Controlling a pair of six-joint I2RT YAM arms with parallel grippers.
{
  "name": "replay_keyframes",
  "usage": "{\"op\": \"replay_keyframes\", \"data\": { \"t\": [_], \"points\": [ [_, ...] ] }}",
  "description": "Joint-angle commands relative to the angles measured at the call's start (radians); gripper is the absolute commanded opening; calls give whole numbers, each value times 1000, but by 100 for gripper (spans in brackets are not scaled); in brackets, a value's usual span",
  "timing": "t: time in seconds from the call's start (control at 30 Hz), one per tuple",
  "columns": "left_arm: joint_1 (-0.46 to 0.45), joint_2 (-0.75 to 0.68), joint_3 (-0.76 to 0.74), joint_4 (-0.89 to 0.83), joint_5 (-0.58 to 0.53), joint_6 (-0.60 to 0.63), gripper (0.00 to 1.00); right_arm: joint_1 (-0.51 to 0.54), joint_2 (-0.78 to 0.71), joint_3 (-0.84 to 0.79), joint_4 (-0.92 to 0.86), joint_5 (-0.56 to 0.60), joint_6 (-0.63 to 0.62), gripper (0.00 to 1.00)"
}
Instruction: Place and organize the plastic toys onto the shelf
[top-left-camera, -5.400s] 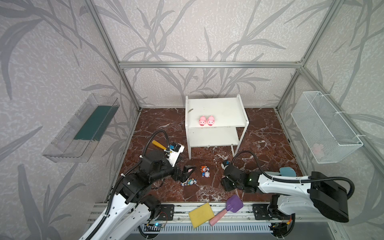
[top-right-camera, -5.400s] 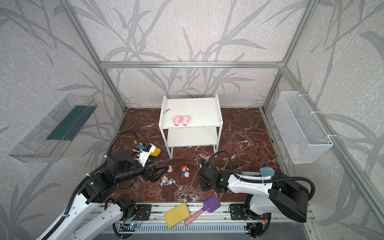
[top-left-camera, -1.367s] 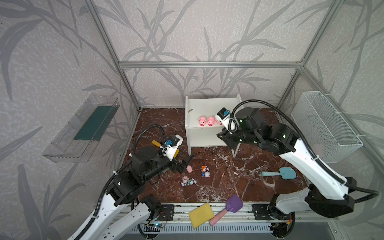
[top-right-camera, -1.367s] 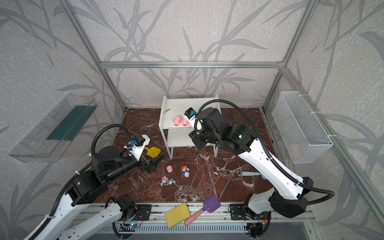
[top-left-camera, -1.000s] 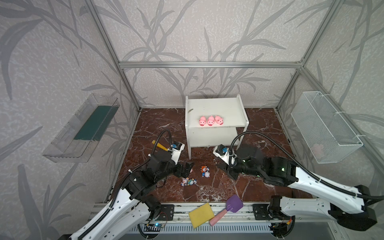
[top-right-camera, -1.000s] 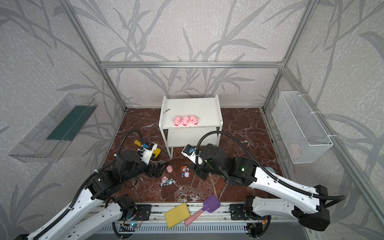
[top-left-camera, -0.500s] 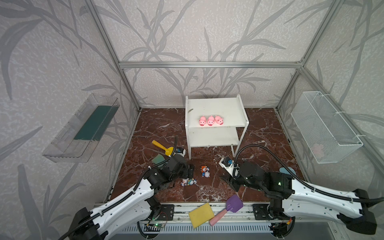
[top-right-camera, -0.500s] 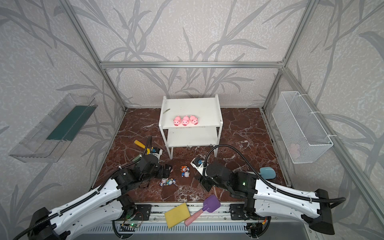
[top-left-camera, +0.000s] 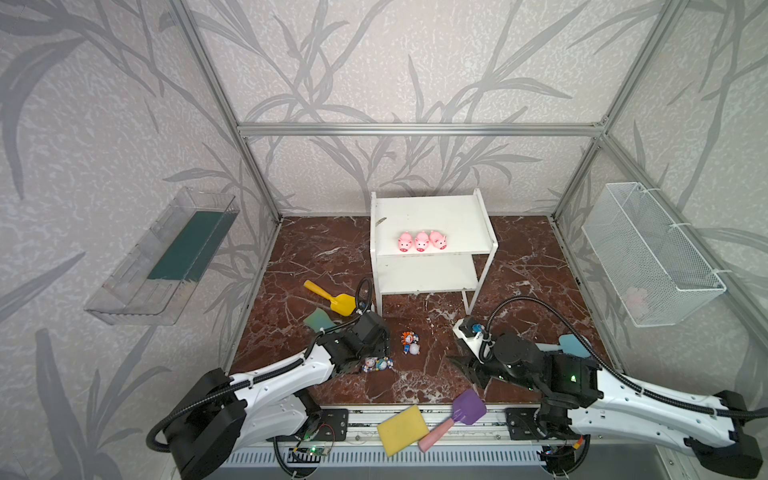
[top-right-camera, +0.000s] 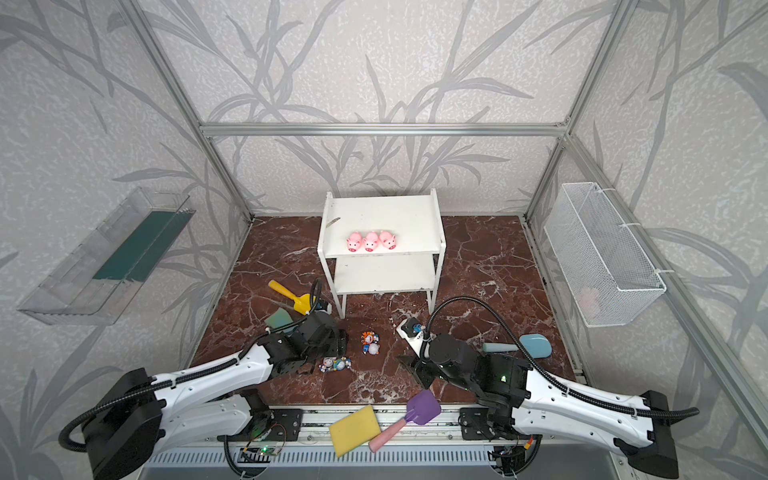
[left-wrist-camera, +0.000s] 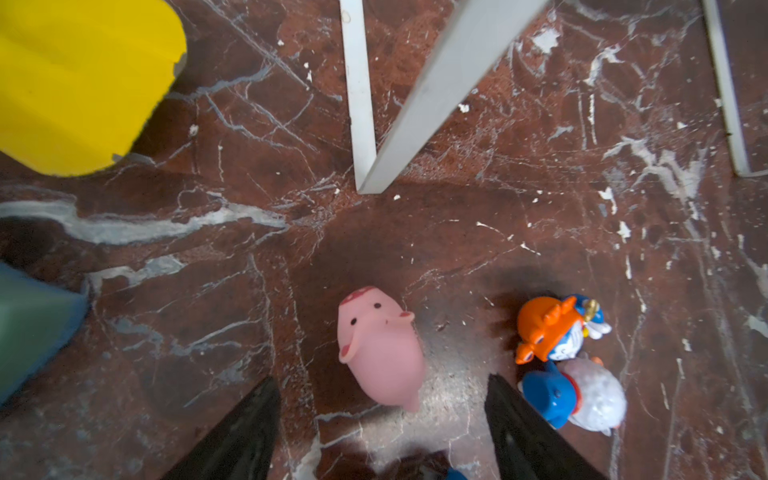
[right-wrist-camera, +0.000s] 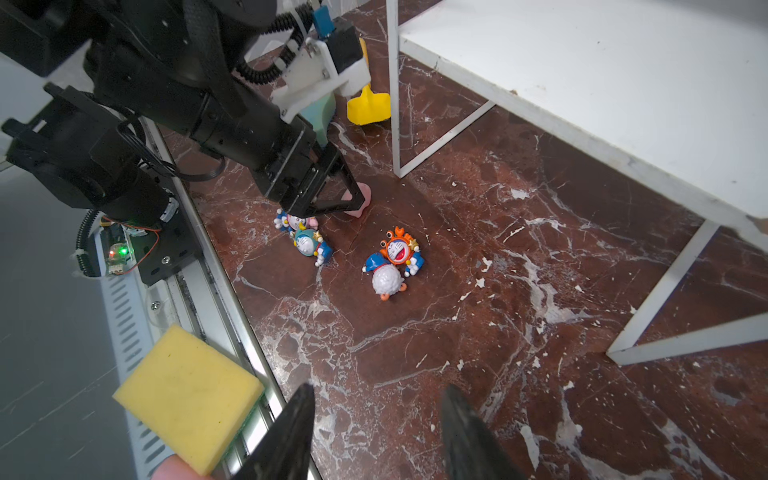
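Note:
The white two-tier shelf (top-left-camera: 432, 216) stands at the back of the marble floor, with three pink pigs (top-left-camera: 422, 241) in a row on its top board. Another pink pig (left-wrist-camera: 380, 353) lies on the floor in the left wrist view. My left gripper (left-wrist-camera: 381, 379) is open astride this pig, with a gap on each side. An orange figurine and a white one (top-left-camera: 410, 343) lie just right of it, and two more figurines (top-left-camera: 376, 365) lie by the left fingers. My right gripper (right-wrist-camera: 379, 387) hangs open and empty over bare floor at the front right.
A yellow shovel (top-left-camera: 332, 297) and a green sponge (top-left-camera: 318, 320) lie left of the shelf legs. A yellow sponge (top-left-camera: 402, 430) and a purple shovel (top-left-camera: 467, 409) rest on the front rail, and a blue shovel (top-left-camera: 573, 345) lies at right. The wire basket (top-left-camera: 648, 253) and the clear tray (top-left-camera: 166, 253) hang on the walls.
My left gripper dropped down over the floor pig and its jaws narrowed. My right arm, which left a third pig on the shelf, rose above the front floor and its jaws widened.

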Motion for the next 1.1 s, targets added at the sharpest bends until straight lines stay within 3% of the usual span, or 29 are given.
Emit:
{"op": "replay_keyframes", "data": {
  "t": [0.0,0.27,0.47,0.63,0.87,1.07],
  "points": [
    [-6,26,-15,53,-75,-70,77,7,-28,-18,-9,24,9,51],
    [-9,145,-20,154,-71,-81,67,7,-52,-27,-30,24,16,51],
    [-11,180,-13,146,-91,-97,49,6,-75,-31,-49,27,23,51],
    [-11,111,-26,89,-132,-99,29,6,-83,-39,-46,27,32,52],
    [-12,-78,-13,-60,-132,-51,27,6,-67,-36,-59,47,68,52],
    [-28,-202,71,-230,-46,45,23,-8,-3,-12,-180,108,197,52]
  ]
}}
